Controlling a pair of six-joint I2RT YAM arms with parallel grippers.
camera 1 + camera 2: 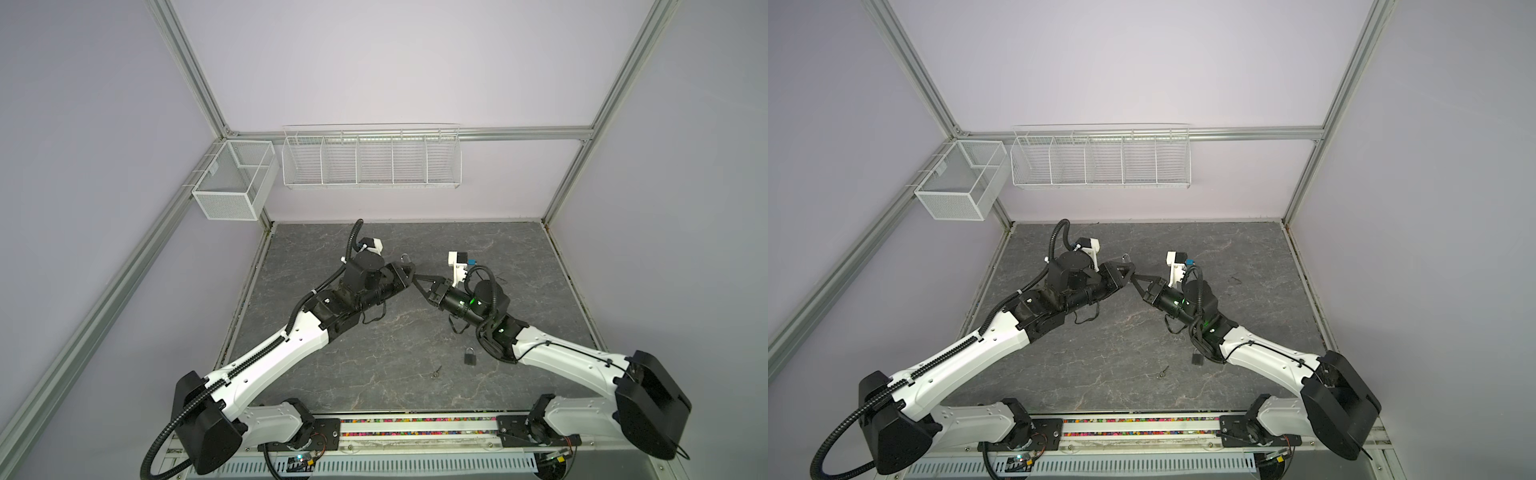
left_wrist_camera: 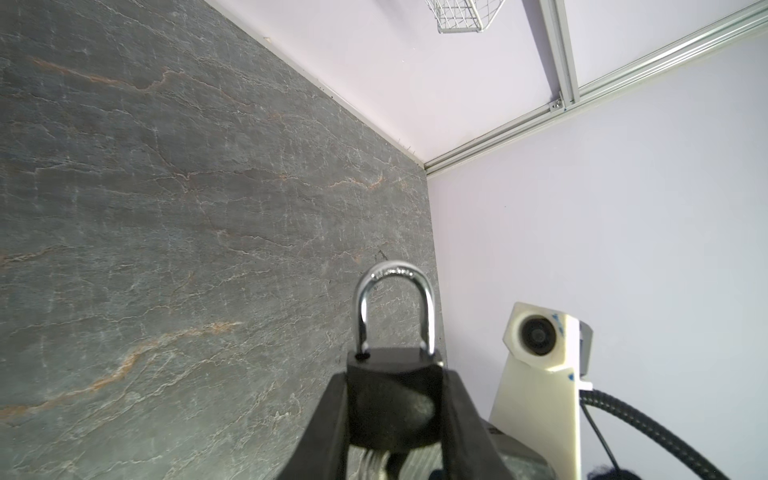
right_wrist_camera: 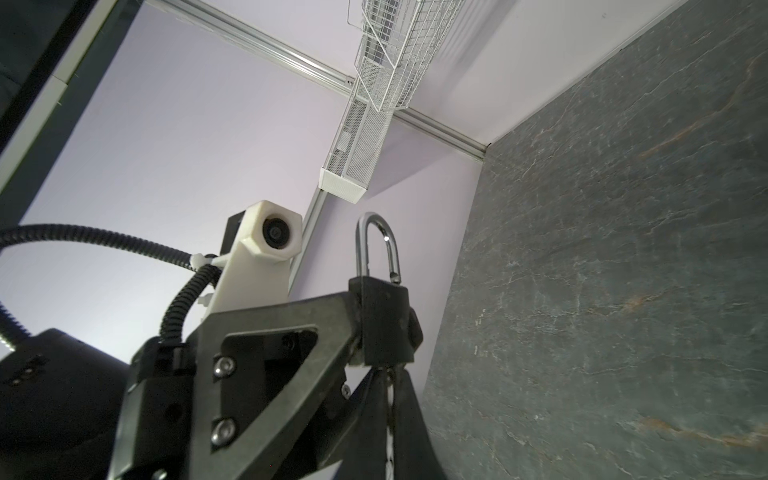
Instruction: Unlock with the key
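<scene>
Mid-frame in both top views, the jaws of the left gripper (image 1: 409,274) clamp the padlock (image 2: 390,374) above the desk (image 1: 374,353). Right gripper (image 3: 390,374) jaws pinch the key (image 3: 390,424) at its base: twist about the key's own axis, left grip firm.
</scene>
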